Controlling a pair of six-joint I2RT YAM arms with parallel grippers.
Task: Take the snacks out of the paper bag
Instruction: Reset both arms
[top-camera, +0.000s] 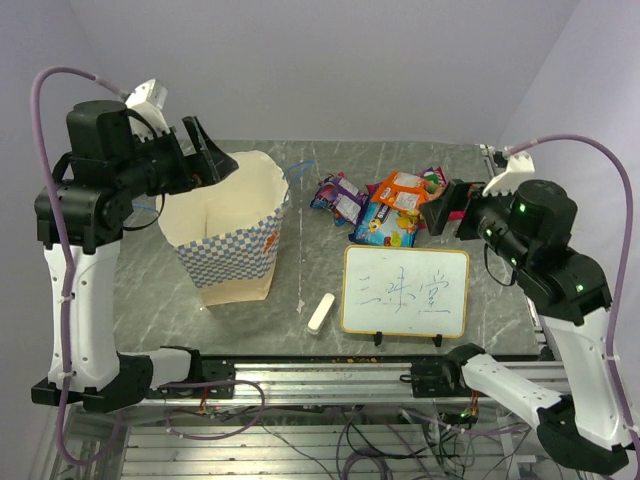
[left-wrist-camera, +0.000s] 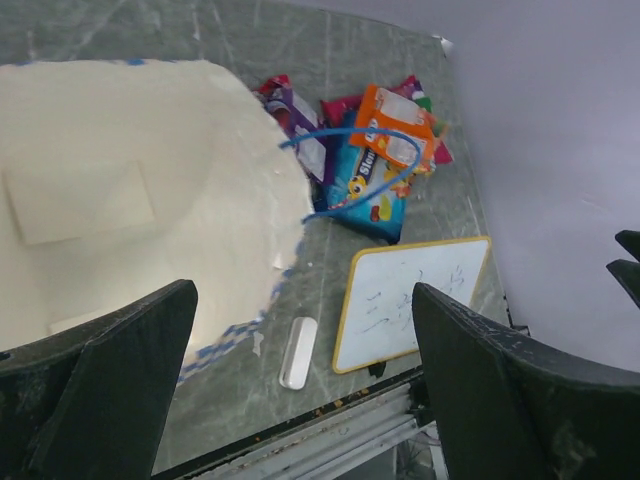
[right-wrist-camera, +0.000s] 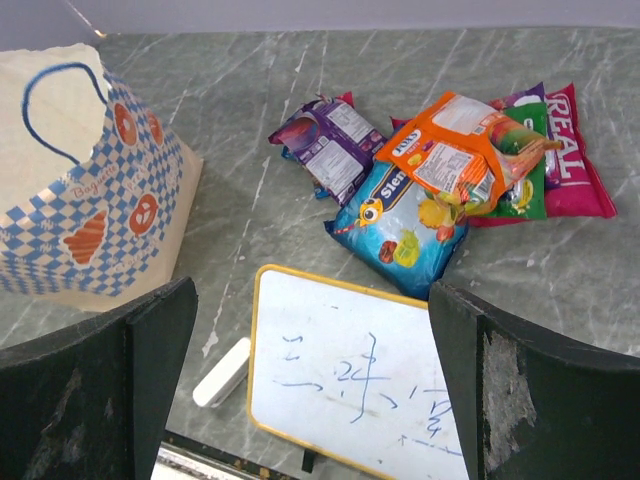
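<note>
Snacks (right-wrist-camera: 440, 180) piled beside paper bag (right-wrist-camera: 90, 190)

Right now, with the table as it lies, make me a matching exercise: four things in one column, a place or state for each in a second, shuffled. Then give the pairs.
Column A
1. paper bag
2. orange packet
3. whiteboard
4. white eraser

Column B
a. bears blue handwriting
b. stands with its mouth open
c. lies between the paper bag and the whiteboard
d. rests partly on the blue packet

Pairs: 1-b, 2-d, 3-a, 4-c
</note>
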